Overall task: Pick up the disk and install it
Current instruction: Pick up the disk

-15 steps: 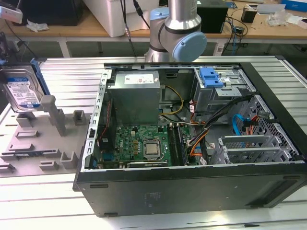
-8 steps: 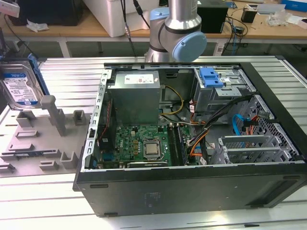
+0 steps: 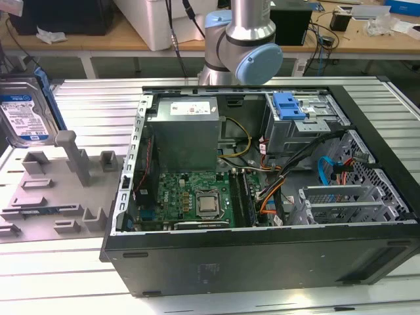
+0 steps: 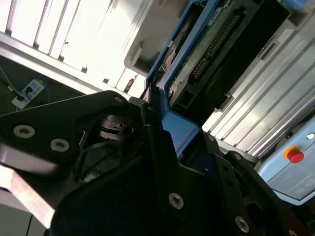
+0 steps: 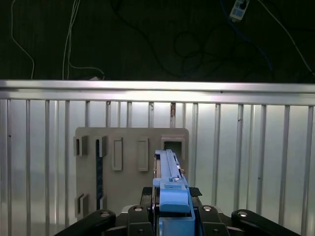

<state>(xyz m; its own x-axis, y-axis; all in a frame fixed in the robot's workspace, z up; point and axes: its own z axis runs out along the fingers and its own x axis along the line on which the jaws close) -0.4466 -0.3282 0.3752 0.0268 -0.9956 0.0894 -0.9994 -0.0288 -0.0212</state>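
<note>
Above the slatted metal table [image 5: 246, 147], the gripper [image 5: 171, 217] clamps the silver disk [image 3: 25, 111] (blue rail, blue-and-white label).

There was one disk [image 3: 26, 108], one open computer case [image 3: 262, 262], one grey fixture plate [image 3: 36, 193] on the tabletop [image 3: 98, 98], one grey power supply box [image 3: 184, 134], one green motherboard [image 3: 180, 190], one processor socket [image 3: 209, 203], one blue latch [image 3: 289, 105], one blue cable [image 3: 325, 172] and one robot arm [image 3: 246, 39].

I work in a robotics lab: slatted aluminium bench [image 3: 98, 98], opened computer case [image 3: 262, 262] at centre, cluttered wooden benches [image 3: 98, 41] along the top.
</note>
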